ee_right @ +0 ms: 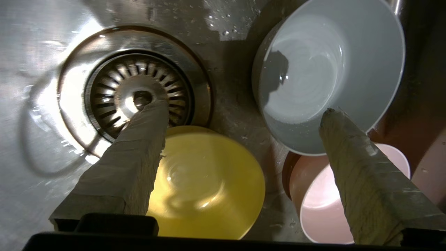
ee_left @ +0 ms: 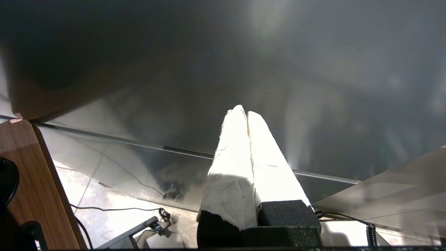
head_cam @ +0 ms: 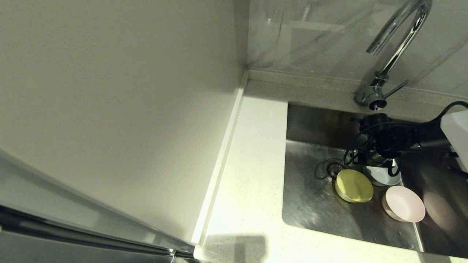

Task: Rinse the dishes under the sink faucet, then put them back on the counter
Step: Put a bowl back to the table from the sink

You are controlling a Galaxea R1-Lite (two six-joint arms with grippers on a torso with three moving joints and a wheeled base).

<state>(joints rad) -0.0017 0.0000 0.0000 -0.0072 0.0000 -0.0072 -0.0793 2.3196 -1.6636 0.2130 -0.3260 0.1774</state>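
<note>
Three small bowls sit together on the floor of the sink (head_cam: 310, 208), all close to the round strainer drain (head_cam: 331, 168). Nearest the drain is the yellow-green bowl (head_cam: 354, 185), its rim reaching the drain's edge in the right wrist view. Just beyond it is the grey-blue bowl (head_cam: 380, 175), mouth up with a little water pooled inside, and beside both lies the pink bowl (head_cam: 404, 204), its opening facing upward too. In the right wrist view the grey-blue bowl's rim overlaps the pink one.

The right gripper (ee_right: 240, 115) hangs low over them inside the basin, its two taped fingers (ee_right: 139, 153) spread wide and holding nothing; one tip shows over the drain, the other over the grey-blue bowl's rim. From the head camera the black wrist and its cables hide part of that bowl.

The basin is brushed steel, wet and streaked. Behind it the chrome faucet (head_cam: 396, 47) arches up from its round base, side lever sticking out. A white speckled counter (head_cam: 248, 175) runs along the sink's left side and front, bounded by a low raised strip (head_cam: 219, 164) against a plain off-white wall panel (head_cam: 109, 109). Pale marbled tiles (head_cam: 310, 36) back the faucet.

The left gripper (ee_left: 244, 111) is parked away from the sink, its white fingers pressed together, facing a dark glossy surface (ee_left: 209, 69), with a wooden board (ee_left: 31, 181) beside it.
</note>
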